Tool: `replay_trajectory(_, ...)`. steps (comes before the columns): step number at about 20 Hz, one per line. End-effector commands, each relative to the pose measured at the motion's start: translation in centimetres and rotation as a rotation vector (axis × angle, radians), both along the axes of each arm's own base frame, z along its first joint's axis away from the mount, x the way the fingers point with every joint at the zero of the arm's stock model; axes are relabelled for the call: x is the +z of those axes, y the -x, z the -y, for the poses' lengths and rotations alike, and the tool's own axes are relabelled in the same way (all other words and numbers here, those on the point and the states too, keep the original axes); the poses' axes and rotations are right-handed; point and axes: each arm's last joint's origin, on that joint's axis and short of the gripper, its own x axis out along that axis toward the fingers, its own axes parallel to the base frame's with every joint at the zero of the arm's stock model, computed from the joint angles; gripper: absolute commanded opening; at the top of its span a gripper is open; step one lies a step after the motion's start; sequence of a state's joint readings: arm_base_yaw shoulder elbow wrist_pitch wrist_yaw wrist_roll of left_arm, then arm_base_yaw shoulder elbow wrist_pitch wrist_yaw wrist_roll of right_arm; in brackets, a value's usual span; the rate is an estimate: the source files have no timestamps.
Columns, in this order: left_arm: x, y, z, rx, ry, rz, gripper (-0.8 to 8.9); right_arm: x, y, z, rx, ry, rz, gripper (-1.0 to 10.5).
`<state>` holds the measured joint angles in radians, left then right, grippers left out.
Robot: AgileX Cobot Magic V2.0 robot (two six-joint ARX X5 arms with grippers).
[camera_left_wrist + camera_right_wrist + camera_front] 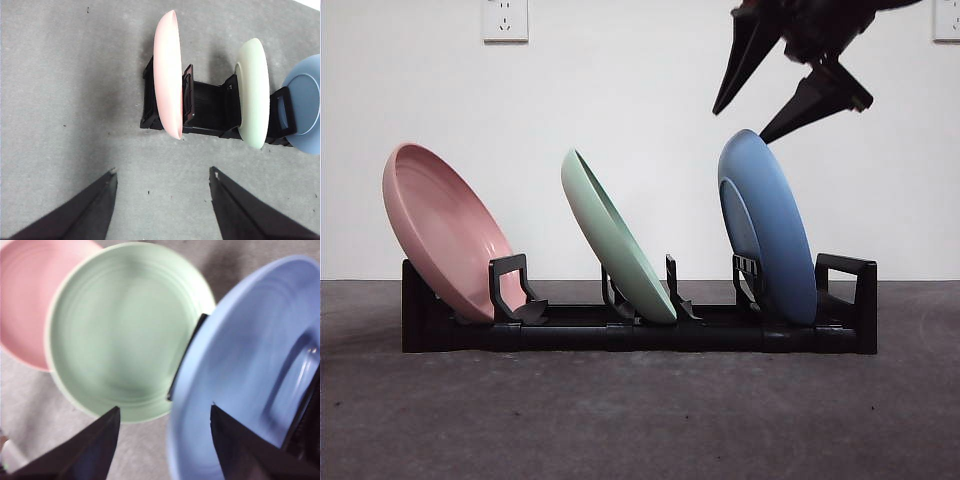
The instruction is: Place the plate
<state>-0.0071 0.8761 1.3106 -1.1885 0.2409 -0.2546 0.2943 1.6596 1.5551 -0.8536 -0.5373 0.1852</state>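
Note:
A blue plate (770, 230) stands on edge in the right slot of the black rack (640, 335). My right gripper (743, 122) hangs open at the blue plate's top rim, its jaws spread and apart from the plate. In the right wrist view the blue plate (250, 380) fills the space beyond the right gripper (165, 415), with its rim between the jaws. A green plate (615, 235) leans in the middle slot and a pink plate (445, 230) in the left one. My left gripper (162, 175) is open over bare table, away from the rack (205, 107).
Grey table surface (640, 420) lies in front of the rack. A white wall with a power socket (505, 20) stands behind. In the left wrist view the pink plate (168, 75), green plate (254, 92) and blue plate (305, 110) line up on the rack.

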Motion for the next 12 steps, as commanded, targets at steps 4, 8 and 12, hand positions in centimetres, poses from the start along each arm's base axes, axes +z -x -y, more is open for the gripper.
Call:
replay_trajectory(4, 0.60, -0.11, 0.02, -0.009, -0.003, 0.034, 2.89, -1.05, -1.33, -0.62, 0.010, 0.017, -0.004, 1.8)
replay_trajectory(8, 0.73, -0.24, 0.02, -0.009, -0.003, 0.052, 2.89, -1.20, -1.34, -0.85, 0.017, 0.019, -0.007, 0.6)
replay_trajectory(12, 0.74, -0.23, 0.02, -0.009, -0.003, 0.053, 2.89, -1.11, -1.21, -0.83, 0.017, 0.020, -0.016, 0.1)
